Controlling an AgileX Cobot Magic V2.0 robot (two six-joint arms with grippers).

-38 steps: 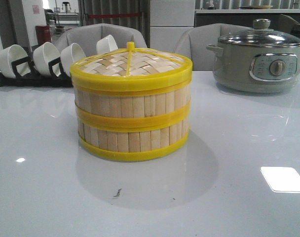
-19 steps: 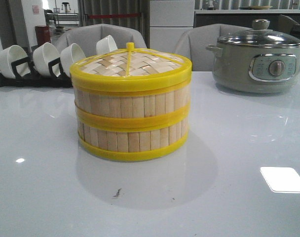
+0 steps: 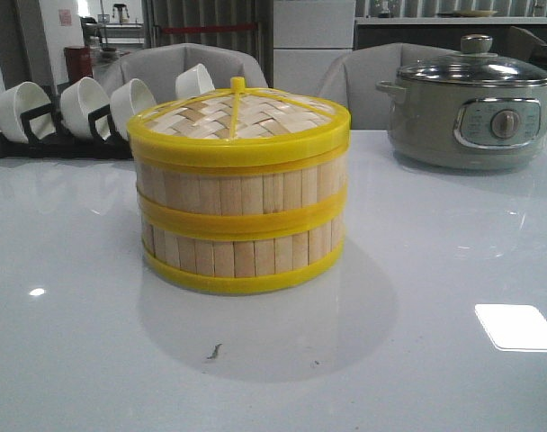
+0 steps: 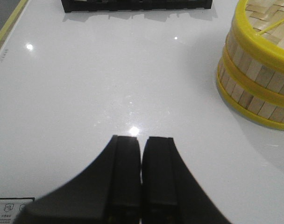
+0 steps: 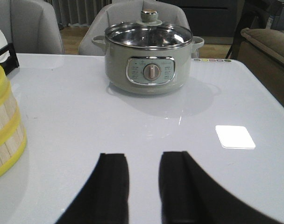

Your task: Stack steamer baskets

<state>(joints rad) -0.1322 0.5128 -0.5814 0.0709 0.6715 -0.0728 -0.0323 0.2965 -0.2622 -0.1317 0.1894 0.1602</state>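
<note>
1. Front: the baskets [image 3: 240, 216] stand stacked mid-frame on the worktop [image 3: 435, 360], lid [image 3: 237, 121] on top.
2. Left wrist: left fingers [image 4: 141, 179] pressed together, empty; baskets upper right.
3. Right wrist: right fingers [image 5: 144, 186] spread, empty; pot [image 5: 150, 63] upper centre.

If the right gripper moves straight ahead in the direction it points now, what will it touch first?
Probably the electric pot. The right gripper, open, points over bare table toward it; nothing else shows between them, though height is unclear.

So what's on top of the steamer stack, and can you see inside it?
A woven yellow-rimmed lid caps the two stacked baskets. The inside is hidden by the lid and slat walls.
</note>
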